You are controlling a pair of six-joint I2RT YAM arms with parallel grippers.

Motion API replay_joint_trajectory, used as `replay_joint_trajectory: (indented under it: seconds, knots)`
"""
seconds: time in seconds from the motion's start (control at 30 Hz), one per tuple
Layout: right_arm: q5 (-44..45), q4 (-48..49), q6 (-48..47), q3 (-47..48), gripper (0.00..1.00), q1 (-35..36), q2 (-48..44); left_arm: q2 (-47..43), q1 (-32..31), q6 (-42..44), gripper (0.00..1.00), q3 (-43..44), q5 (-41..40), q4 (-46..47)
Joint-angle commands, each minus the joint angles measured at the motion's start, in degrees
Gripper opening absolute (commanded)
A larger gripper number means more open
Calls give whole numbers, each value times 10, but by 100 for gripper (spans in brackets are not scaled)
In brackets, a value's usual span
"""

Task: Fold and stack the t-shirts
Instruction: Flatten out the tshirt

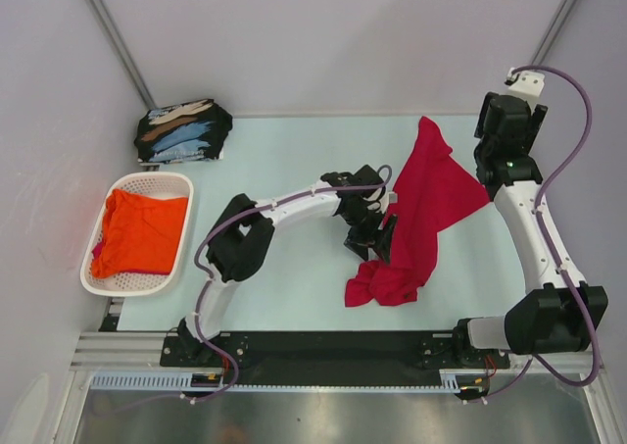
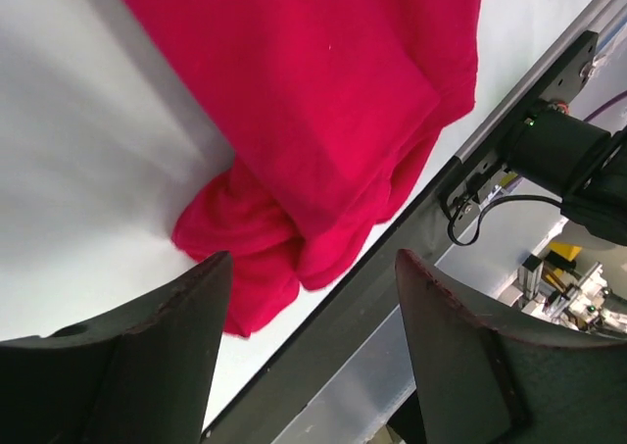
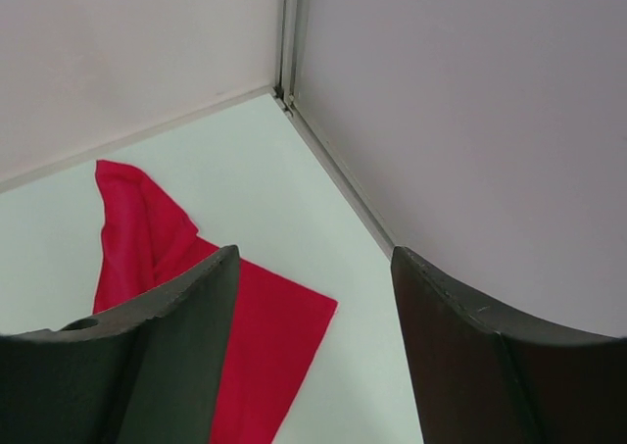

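Note:
A crimson red t-shirt lies crumpled and partly spread at the table's middle right. Its bunched lower end is near the front edge. My left gripper hovers at the shirt's left edge, open and empty. In the left wrist view the shirt lies beyond the fingers. My right gripper is raised at the back right, open and empty, with the shirt's far corner below it. An orange t-shirt lies in the basket. Black printed t-shirts are stacked folded at the back left.
The white perforated basket stands at the left edge. Grey walls enclose the back and sides, meeting at a corner post. The black front rail and the right arm's base are close in front of the shirt's bunched end.

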Motion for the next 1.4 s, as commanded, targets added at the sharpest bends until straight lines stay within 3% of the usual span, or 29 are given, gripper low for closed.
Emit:
replay_joint_trajectory:
  seconds: [0.0, 0.1, 0.17, 0.23, 0.27, 0.43, 0.6, 0.73, 0.83, 1.07, 1.13, 1.17, 1.2, 1.27, 1.37]
  knots:
    - [0, -6, -6, -9, 68, -1, -4, 36, -10, -7, 74, 21, 28, 30]
    - [-5, -6, -5, -6, 67, -2, -6, 58, -12, -5, 72, 35, 21, 33]
    - [-10, -9, -5, -3, 67, -2, -7, 65, -12, 2, 62, 41, 9, 33]
    - [-17, -11, -3, -2, 67, -2, -8, 66, -8, 1, 14, 45, -4, 32]
    - [-21, -13, 0, -2, 67, -1, -9, 63, -4, -1, 0, 47, -14, 31]
    - [-38, -19, 12, -14, 66, -1, -16, 0, 12, 9, 0, 34, -84, 6]
    - [-47, -17, 13, -24, 66, 3, -17, -88, 67, 10, 0, -12, -176, -36]
    - [-54, -18, 13, -25, 66, 9, -11, -138, 123, 22, 2, -33, -167, -46]
    - [-59, -19, 13, -26, 66, 13, -7, -138, 157, 33, 27, -32, -169, -70]
    - [-69, -24, 13, -23, 66, 22, 4, -43, 206, 39, 34, 31, -235, -138]
    - [-73, -25, 13, -24, 66, 24, 5, -34, 206, 41, 46, 56, -220, -148]
    - [-75, -25, 13, -24, 66, 26, 5, -34, 206, 37, 61, 77, -196, -139]
    - [-75, -26, 13, -26, 66, 26, 6, -37, 207, 34, 66, 82, -177, -129]
    - [-73, -30, 13, -26, 66, 27, 7, -44, 206, 24, 74, 91, -157, -106]
    - [-78, -30, 23, -28, 66, 28, 10, -39, 206, 16, 74, 97, -136, -93]
